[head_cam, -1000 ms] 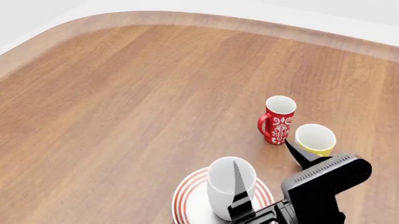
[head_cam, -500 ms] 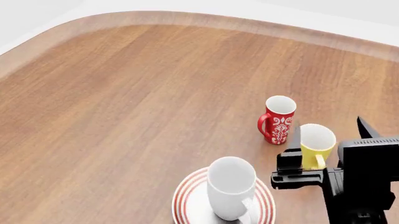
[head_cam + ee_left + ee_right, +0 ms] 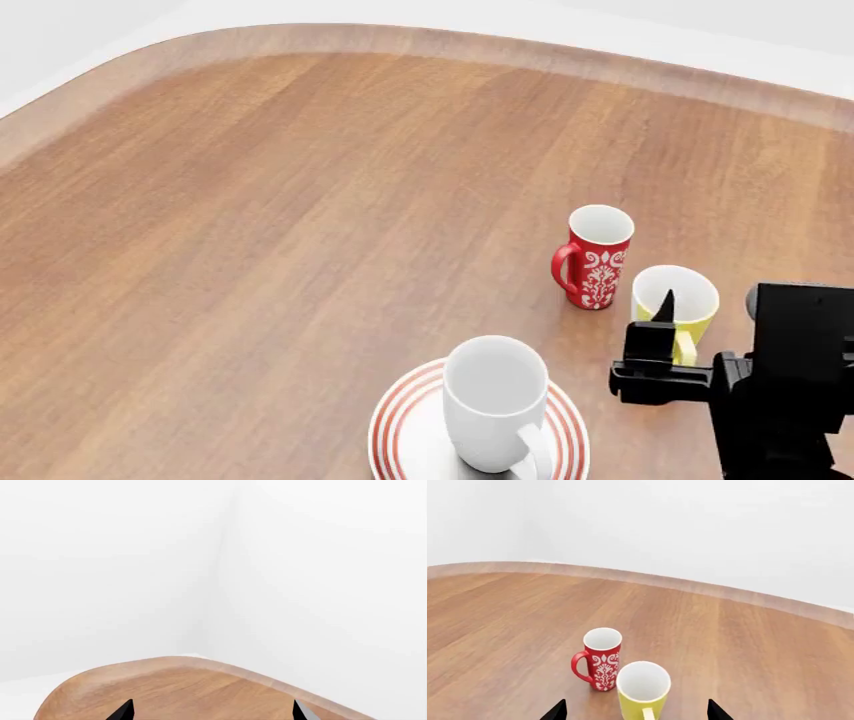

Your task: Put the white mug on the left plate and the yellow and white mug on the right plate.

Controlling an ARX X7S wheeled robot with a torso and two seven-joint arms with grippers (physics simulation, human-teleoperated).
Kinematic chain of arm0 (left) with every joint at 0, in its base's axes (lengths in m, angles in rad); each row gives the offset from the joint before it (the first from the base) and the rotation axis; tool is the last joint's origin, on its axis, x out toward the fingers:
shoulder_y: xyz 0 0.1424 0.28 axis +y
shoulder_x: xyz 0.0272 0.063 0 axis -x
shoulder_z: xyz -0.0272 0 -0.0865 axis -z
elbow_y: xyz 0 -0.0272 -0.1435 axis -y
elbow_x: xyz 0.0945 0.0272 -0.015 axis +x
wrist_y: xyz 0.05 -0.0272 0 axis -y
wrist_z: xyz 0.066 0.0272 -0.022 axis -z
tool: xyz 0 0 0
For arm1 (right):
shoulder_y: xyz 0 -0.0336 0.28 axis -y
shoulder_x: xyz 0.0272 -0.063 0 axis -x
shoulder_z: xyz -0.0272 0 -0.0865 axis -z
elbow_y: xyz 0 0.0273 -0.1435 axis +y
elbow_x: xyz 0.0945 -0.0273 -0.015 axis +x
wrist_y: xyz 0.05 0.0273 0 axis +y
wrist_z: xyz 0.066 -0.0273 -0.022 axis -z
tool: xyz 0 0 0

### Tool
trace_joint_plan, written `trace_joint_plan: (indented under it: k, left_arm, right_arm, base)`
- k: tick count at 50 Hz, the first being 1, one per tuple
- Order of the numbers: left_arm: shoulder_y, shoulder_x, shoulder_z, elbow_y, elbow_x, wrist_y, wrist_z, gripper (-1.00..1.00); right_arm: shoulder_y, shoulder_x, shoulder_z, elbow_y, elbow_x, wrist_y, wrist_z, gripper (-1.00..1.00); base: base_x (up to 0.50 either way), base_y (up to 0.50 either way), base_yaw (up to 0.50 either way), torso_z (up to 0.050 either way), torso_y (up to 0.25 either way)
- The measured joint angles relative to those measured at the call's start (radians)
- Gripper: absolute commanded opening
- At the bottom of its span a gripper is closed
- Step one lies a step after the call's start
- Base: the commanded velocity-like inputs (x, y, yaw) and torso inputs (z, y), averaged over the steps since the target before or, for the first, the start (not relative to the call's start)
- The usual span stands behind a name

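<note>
We hold our right gripper (image 3: 635, 710) with jaws apart, lined up on the yellow and white mug (image 3: 675, 297), since the white mug (image 3: 495, 400) already sits on the left plate (image 3: 400, 430).

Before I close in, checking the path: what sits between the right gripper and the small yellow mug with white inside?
Nothing: the right wrist view shows the yellow mug directly ahead of the open right gripper.

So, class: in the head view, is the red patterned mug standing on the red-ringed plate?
No. The red mug stands on the bare table; the plate carries the white mug.
</note>
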Motion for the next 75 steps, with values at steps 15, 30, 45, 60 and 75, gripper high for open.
trace_joint_plan:
  k: [15, 30, 45, 60, 75]
  left_arm:
    - [-0.001, -0.002, 0.006, 0.000, 0.000, 0.000, -0.006, 1.00]
    - [-0.011, -0.014, -0.005, -0.010, -0.021, 0.007, 0.003, 1.00]
    - [-0.007, -0.018, 0.000, -0.015, -0.019, 0.029, 0.022, 1.00]
    - [0.008, -0.018, 0.010, -0.004, 0.003, 0.049, 0.025, 1.00]
    - [0.006, -0.021, 0.005, -0.003, -0.002, 0.043, 0.010, 1.00]
  right_arm:
    - [0.017, 0.001, 0.009, 0.031, 0.021, 0.027, -0.005, 1.00]
    - [0.242, -0.039, -0.044, 0.436, -0.019, -0.124, -0.113, 1.00]
    - [0.576, -0.094, -0.095, 1.089, -0.100, -0.388, -0.216, 1.00]
    - [0.682, -0.116, -0.071, 1.313, -0.158, -0.480, -0.248, 1.00]
    - [0.750, -0.126, -0.041, 1.356, -0.221, -0.504, -0.247, 1.00]
  base:
    - [0.00, 0.00, 0.00, 0.000, 0.000]
    - [0.00, 0.00, 0.00, 0.000, 0.000]
    - [0.00, 0.00, 0.00, 0.001, -0.113]
    - [0.00, 0.00, 0.00, 0.001, -0.163]
    - [0.00, 0.00, 0.00, 0.000, 0.000]
